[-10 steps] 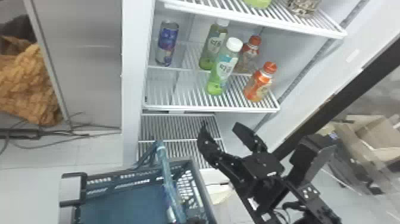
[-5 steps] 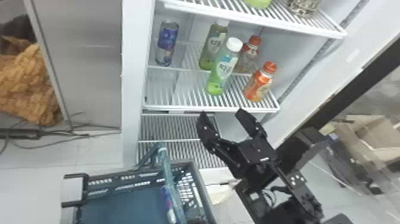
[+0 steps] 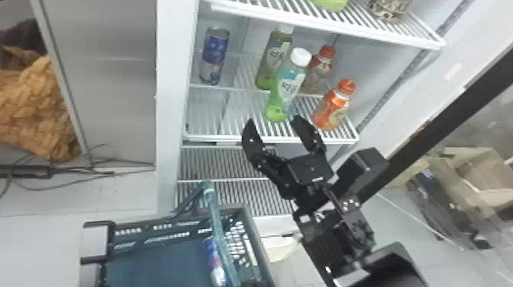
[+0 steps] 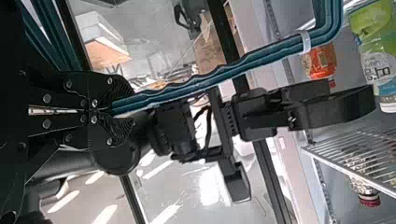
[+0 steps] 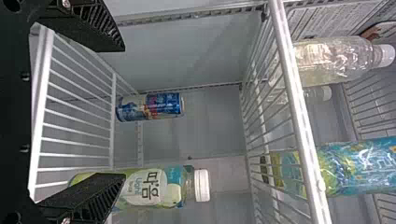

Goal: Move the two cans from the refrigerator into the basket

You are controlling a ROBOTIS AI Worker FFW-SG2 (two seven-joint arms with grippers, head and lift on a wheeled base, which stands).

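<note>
Currently, right gripper spread wide by the shelf, a can upright there, second can in the basket, left gripper pinching its handle.

The shelf holds a can near its back left corner, two green bottles around the middle, and two orange-capped bottles toward the right edge, all upright.

Head view: down onto a shelf from beyond its front edge; right wrist view: same shelf (closer); left wrist: along the basket handle.
</note>
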